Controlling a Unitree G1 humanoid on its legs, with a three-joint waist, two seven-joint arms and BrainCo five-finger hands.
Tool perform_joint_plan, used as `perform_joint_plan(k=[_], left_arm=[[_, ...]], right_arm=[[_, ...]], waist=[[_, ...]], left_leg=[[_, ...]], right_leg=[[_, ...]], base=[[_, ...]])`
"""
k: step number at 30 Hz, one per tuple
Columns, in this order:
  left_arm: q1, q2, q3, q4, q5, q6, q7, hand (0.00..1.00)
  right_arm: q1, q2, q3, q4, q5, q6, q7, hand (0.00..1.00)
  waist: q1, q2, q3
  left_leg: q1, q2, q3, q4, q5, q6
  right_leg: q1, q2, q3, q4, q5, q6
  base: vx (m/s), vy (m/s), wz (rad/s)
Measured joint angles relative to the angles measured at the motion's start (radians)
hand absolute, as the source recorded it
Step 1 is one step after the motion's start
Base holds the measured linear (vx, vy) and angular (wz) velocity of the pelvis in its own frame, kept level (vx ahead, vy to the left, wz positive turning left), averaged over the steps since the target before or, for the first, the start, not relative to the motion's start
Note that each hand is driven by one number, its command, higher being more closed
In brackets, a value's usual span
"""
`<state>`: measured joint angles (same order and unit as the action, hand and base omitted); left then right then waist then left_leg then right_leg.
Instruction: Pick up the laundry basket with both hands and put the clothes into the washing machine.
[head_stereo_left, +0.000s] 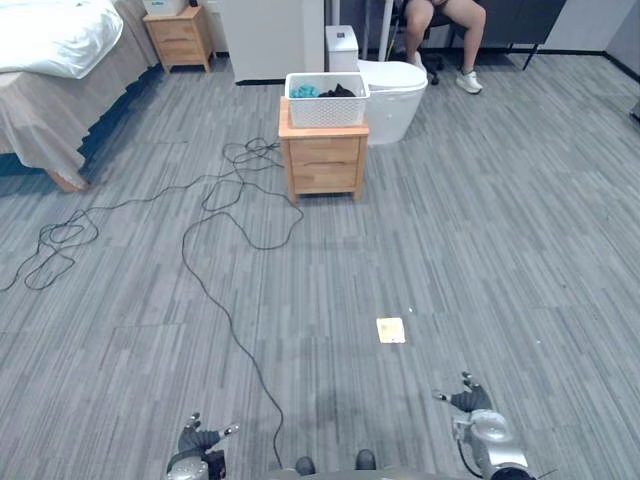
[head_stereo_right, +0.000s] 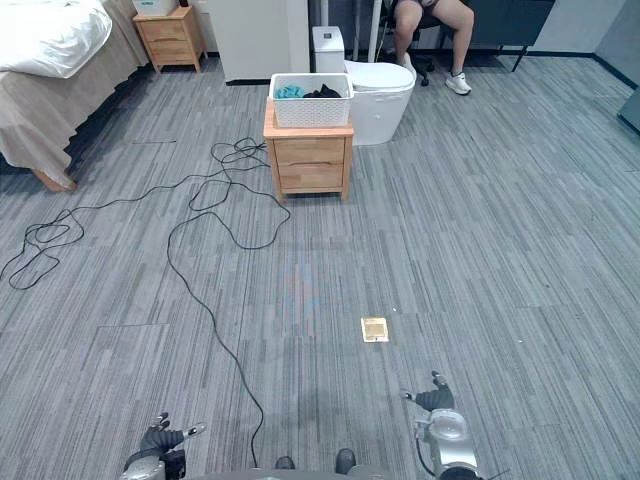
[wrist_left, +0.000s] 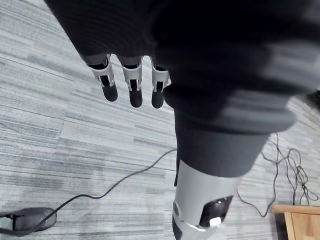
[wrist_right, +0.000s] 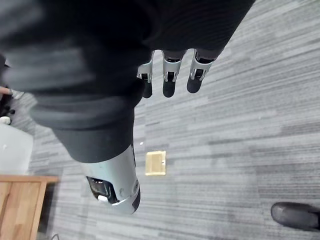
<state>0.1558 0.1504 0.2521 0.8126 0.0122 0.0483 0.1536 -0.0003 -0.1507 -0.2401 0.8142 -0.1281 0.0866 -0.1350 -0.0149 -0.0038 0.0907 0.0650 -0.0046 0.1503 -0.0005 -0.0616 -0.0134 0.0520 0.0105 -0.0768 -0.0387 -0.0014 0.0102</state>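
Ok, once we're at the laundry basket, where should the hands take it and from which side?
I'd grip the laundry basket under its rim at the two short ends, left hand on the left end, right hand on the right, coming from the front. Its long side faces the robot on the wooden nightstand, and both ends look free.

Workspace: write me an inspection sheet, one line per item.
Surface: grey plank floor.
Job's things: white laundry basket holding teal and dark clothes, on a wooden nightstand; white rounded unit behind it.
Clutter: small square plate on the floor.
Hands: left hand and right hand low, open, empty.
Cables: black cable loops left of the nightstand.
Surroundings: bed, seated person.
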Motion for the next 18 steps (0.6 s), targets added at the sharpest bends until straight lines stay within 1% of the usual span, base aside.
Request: perform_joint_plan(k=[3,7,11,18], left_arm=[[-0.001,0.001,0.026,0.015,0.0,0.0,-0.001,0.0],[0.003,0.001,0.029,0.046,0.001,0.003,-0.001,0.0],[0.004,-0.001,0.029,0.064,0.0,0.007,0.0,0.0],[0.0,-0.014,0.029,0.063,-0.005,0.007,0.0,0.0]], right_arm=[[0.01,-0.009,-0.001,0.01,0.0,0.001,0.001,0.0],[0.01,-0.01,-0.045,0.062,0.001,0.003,0.002,0.0],[0.012,-0.01,-0.066,0.069,0.004,0.003,0.002,0.0],[0.007,-0.007,-0.084,0.076,0.049,0.003,0.0,0.0]], waist=[[-0.001,0.0,0.0],[-0.001,0.001,-0.001],[0.0,0.003,-0.002],[0.0,0.003,-0.002]], left_leg=[[0.0,0.002,0.002,-0.001,0.0,0.0],[0.0,0.003,0.001,-0.007,0.0,0.001],[0.003,0.004,0.001,-0.021,0.004,-0.003],[0.003,0.003,0.001,-0.034,0.004,-0.003]], right_leg=[[0.002,0.002,0.001,-0.009,0.006,-0.006],[0.013,0.006,-0.001,-0.035,0.016,-0.008],[0.012,0.007,-0.003,-0.041,0.016,-0.008],[0.013,0.008,-0.005,-0.054,0.014,-0.005]], base=[[0.0,0.0,0.0],[0.0,0.0,0.0],[0.0,0.0,0.0],[0.0,0.0,0.0]])
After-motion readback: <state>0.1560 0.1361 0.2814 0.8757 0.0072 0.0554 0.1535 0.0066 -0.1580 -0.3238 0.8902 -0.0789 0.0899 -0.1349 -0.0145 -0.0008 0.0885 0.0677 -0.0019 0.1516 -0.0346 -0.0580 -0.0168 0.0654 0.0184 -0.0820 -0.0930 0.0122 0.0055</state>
